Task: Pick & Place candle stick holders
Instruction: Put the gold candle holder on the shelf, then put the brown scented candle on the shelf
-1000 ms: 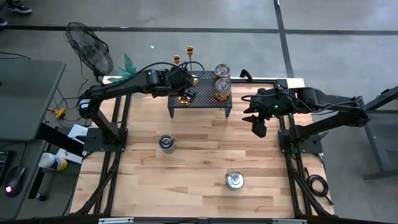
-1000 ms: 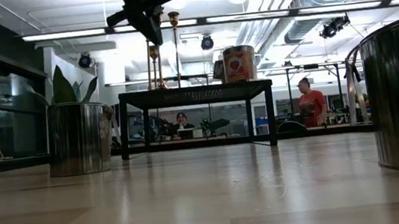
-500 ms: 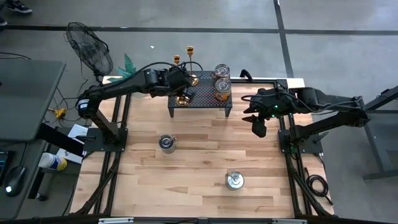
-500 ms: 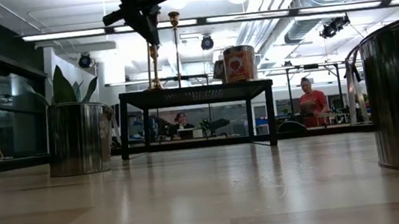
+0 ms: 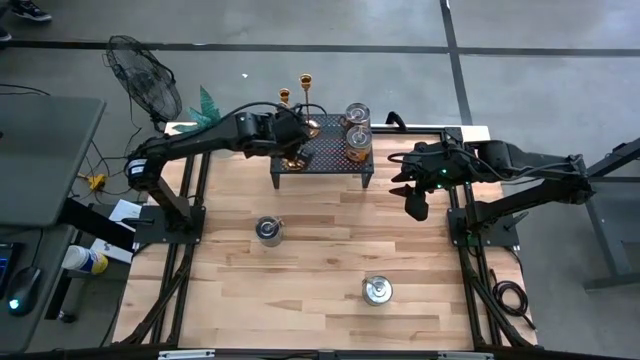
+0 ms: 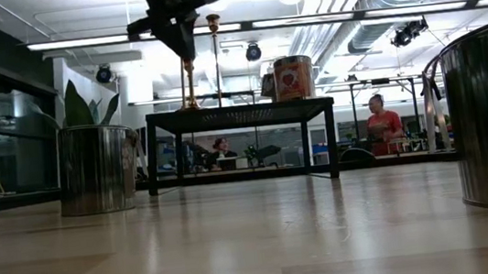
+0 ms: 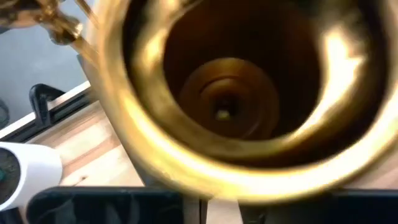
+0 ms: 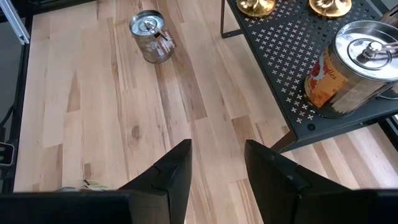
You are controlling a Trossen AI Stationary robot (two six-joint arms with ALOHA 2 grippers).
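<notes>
Biggest risk on the wood tabletop [image 5: 330, 250]: a fall off the black perforated stand [image 5: 325, 155], given how near its left front edge the candle stick holder [image 6: 189, 83] stands. Upright there, directly under the left gripper [image 5: 290, 135], rim filling the left wrist view. Cannot tell whether gripped or let go. A sideways pull-away, or a rim snagged on the way up, enough to tip that slim stem.

Next: a knock-on. Two taller holders [image 5: 305, 82] close behind, two tins [image 5: 357, 140] beside on the same stand; one toppling piece, or a swinging wrist, likely to hit them.

Least: right gripper [image 8: 214, 168], waiting over the tabletop's right side, fingers parted and empty, well apart from it all.
</notes>
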